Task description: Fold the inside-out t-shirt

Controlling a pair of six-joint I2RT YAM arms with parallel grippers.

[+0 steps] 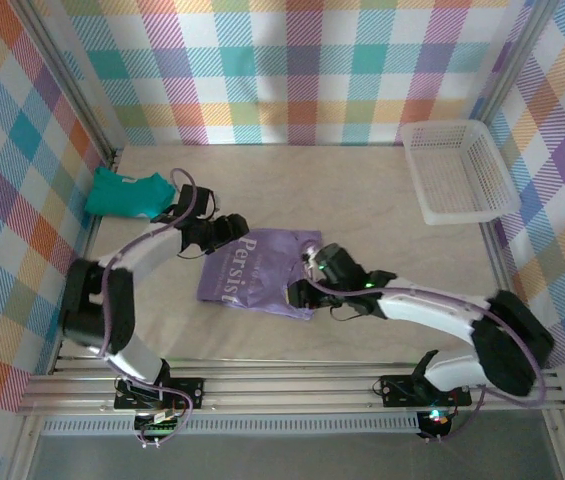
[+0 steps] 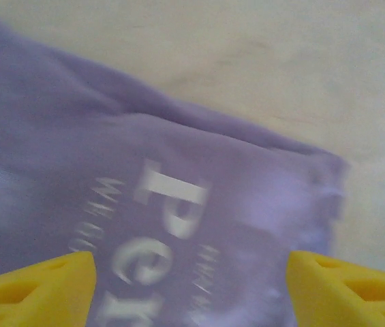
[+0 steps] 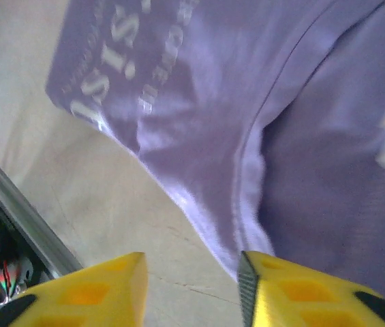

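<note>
Far left, against the wall: teal folded garment (image 1: 127, 193), no part of the job, well apart from the work. Next right: left fingers (image 2: 39, 289), yellow, spread wide over the lettered left portion of the cloth, nothing pinched between. Centre of the pale worktop (image 1: 382, 200), between the two arms: inside-out t-shirt (image 1: 262, 265), lavender, lying flat in a rough doubled rectangle, white "Persist" lettering uppermost. Handling, by judgement: light, limp, without stiffness; likely to sag, drag and come undone if lifted by one point; not fragile; apt to slide on the smooth surface. Best taken at an edge or corner, all layers pinched together, one hold per arm. Right of centre: right fingers (image 3: 301, 293), parted by a narrower gap, at the near right edge of the shirt, hem close against the inner face of one; contact impossible to confirm. Far right: white mesh basket (image 1: 459, 170). Hard to make out: sleeves and collar lost among folds; pale blur at the right margin of the right wrist view, possibly a tag; near right corner covered by the right arm from above; left wrist view smeared, lettering cut off.
</note>
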